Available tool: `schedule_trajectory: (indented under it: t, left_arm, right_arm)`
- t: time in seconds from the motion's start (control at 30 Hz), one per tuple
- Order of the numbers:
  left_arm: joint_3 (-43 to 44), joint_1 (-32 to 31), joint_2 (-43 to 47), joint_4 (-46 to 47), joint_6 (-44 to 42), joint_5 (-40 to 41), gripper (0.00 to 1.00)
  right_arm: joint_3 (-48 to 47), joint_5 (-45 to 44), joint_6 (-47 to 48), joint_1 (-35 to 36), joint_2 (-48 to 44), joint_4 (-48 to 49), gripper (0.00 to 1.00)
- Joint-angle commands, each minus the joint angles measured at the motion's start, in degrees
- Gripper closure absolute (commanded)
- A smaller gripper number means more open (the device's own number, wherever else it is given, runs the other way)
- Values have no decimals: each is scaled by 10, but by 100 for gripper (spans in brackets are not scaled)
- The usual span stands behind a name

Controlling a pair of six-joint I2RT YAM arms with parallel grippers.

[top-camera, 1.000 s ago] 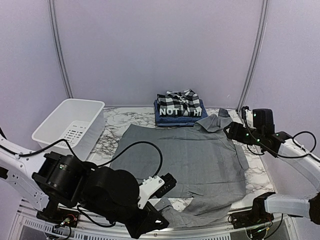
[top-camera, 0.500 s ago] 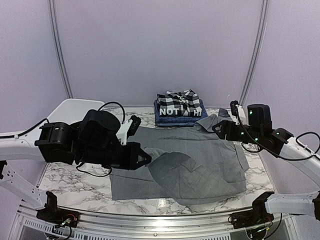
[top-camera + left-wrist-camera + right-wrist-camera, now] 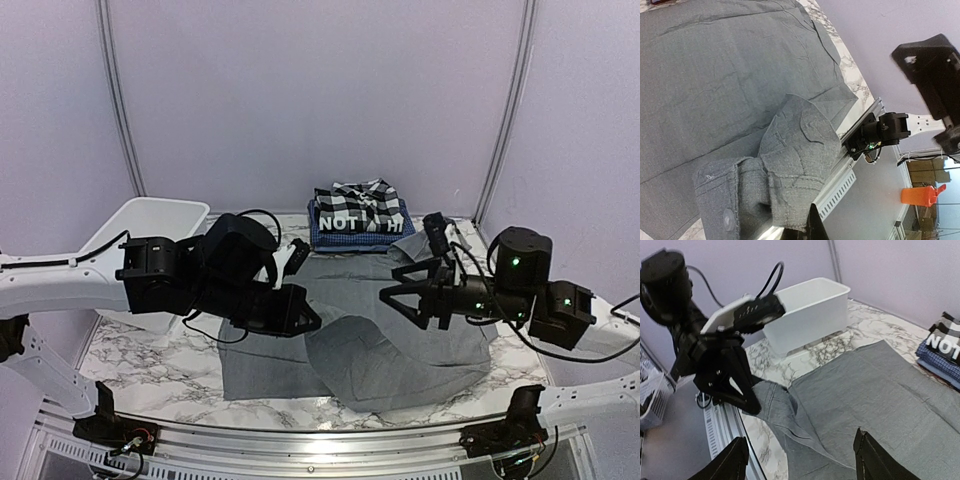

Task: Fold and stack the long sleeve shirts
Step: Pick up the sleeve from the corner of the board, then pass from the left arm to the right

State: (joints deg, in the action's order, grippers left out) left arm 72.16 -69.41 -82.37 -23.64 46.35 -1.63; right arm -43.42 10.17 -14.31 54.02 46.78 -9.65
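Top external view: marble table, lilac walls; left pincer clamps grey shirt, right pincer spread wide.

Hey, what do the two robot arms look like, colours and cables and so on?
The left arm and right arm have white links and bulky black cylindrical joints, with black cables looping along them. Small green lights glow on the right arm. The left tool and right tool have black pointed fingers.

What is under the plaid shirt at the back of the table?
A blue checked shirt lies under the plaid shirt with white lettering. Only its edges show; anything deeper in the stack is covered.
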Motion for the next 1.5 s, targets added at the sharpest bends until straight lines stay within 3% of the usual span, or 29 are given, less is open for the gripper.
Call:
schedule_trajectory:
  t: [0.0,0.2,0.63,0.83,0.93,1.0,1.07,1.17,1.47]
  left_arm:
    - [25,3,-9,18,-42,-56,100]
    - [13,3,-6,17,-57,-65,100]
    - [22,3,-16,18,-71,-56,100]
    - [20,4,-15,17,-73,-50,100]
    - [12,5,-10,15,-68,-40,100]
    - [2,9,-2,11,-56,-26,83]
    - [-14,12,14,6,-42,3,63]
    - [-53,12,53,5,-26,44,45]
    - [-207,10,146,-84,20,108,47]
  right_arm:
    - [-16,-23,61,55,64,21,32]
    - [-51,-3,84,78,132,17,33]
    - [-42,22,64,97,167,48,44]
    - [-45,12,51,98,182,60,64]
    - [-41,-12,37,98,177,65,88]
    - [-41,-44,20,98,174,60,100]
    - [-42,-75,7,99,173,48,100]
    - [-33,-128,-18,100,163,45,100]
    - [-17,-187,-44,100,155,42,100]
